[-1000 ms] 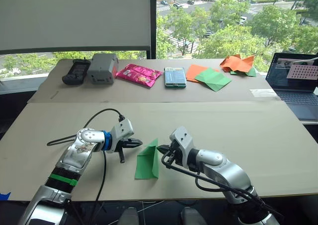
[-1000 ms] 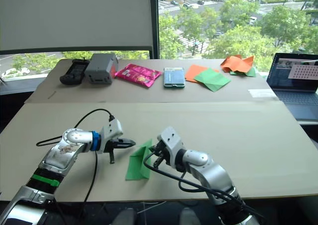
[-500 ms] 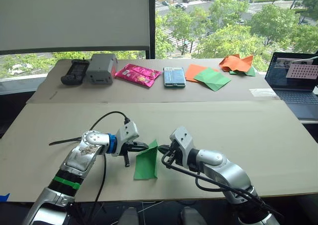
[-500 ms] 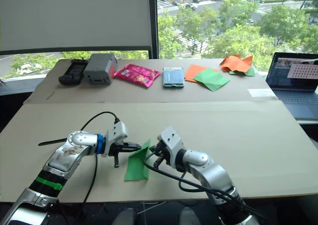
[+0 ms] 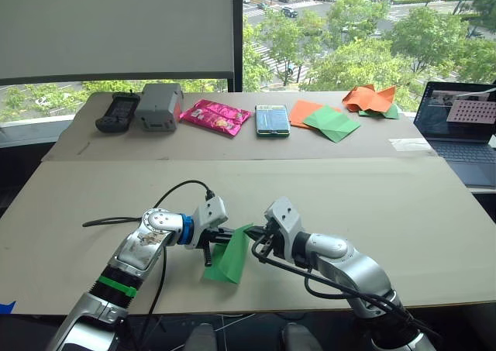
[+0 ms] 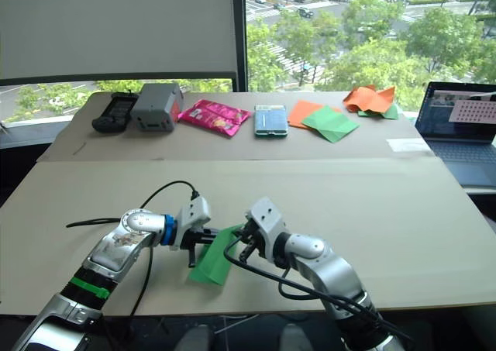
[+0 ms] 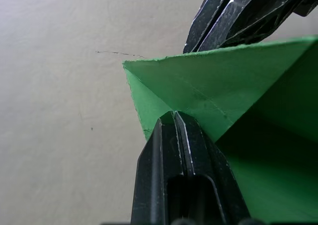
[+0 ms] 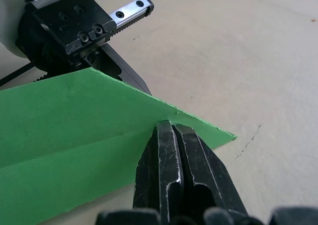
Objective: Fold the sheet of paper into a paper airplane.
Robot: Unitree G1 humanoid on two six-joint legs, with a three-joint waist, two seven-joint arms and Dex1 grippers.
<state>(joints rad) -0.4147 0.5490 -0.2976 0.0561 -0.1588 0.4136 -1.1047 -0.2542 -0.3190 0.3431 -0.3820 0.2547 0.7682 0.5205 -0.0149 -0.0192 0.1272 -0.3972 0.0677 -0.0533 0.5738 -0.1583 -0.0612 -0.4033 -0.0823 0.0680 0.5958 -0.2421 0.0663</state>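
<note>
The right hand was pinched onto the sheet of paper and the shut left hand pressed against it close by, so a hard push risked tearing it.

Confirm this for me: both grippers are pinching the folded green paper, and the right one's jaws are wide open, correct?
Not quite. The right gripper has its jaws shut on the green paper, as the right wrist view shows. The left gripper only presses its shut fingertips against it.

– Any room around the sheet of paper?
– Bare counter lies beyond and right of it; both hands, left hand and right hand, crowd its top edge.
</note>
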